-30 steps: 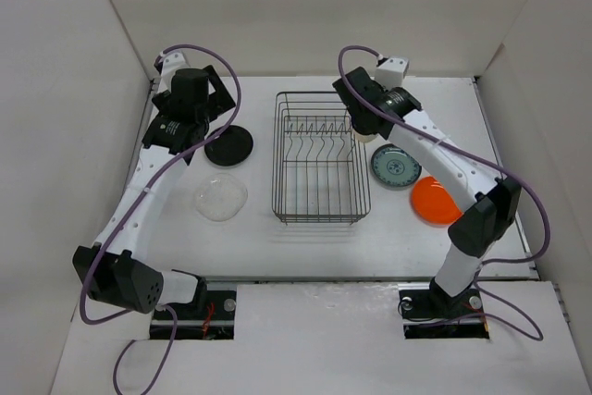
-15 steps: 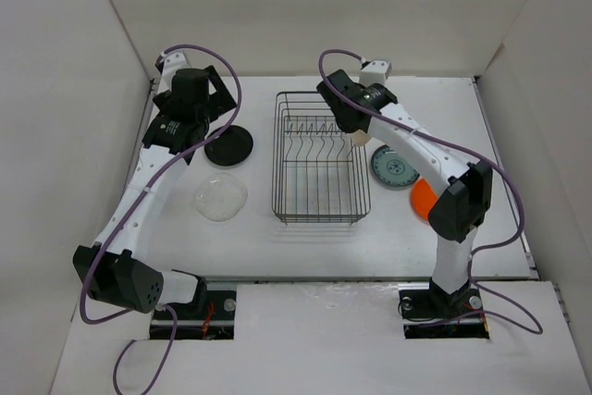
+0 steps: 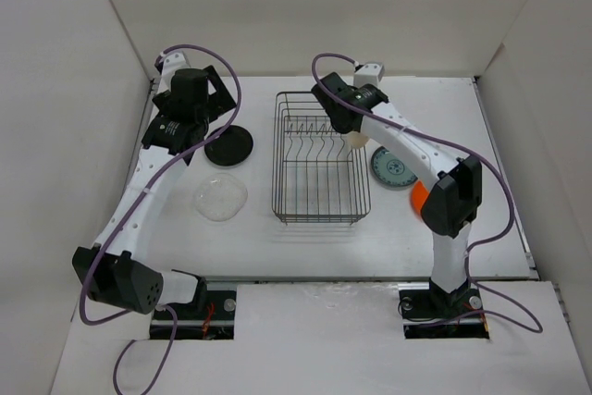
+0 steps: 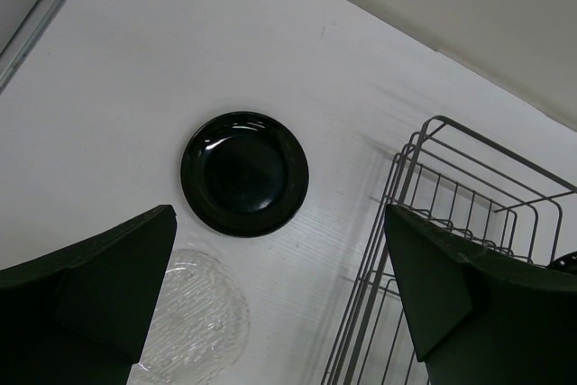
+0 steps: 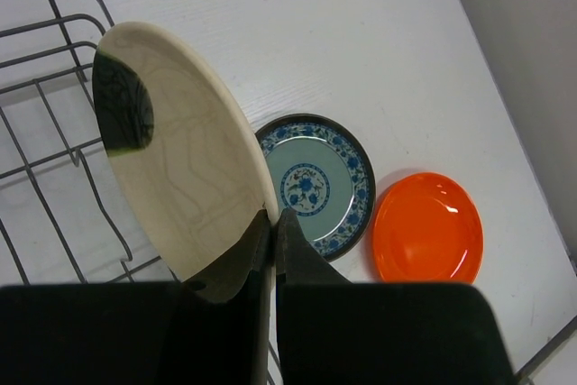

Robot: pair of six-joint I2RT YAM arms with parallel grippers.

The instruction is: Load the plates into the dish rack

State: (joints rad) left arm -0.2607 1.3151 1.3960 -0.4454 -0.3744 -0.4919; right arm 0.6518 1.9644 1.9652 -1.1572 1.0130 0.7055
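Right fingers (image 5: 281, 223) clamped on round cream plate with dark blotch (image 5: 180, 169), held on edge at black wire dish rack's (image 3: 320, 220) 2 o'clock side, left fingers (image 3: 178, 129) wide apart above round black plate (image 4: 244, 173)

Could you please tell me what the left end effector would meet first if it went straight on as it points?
Most likely the black plate, lying flat on the table, framed by the open jaws of the left end effector. Nothing shows in between, though depth is unclear.
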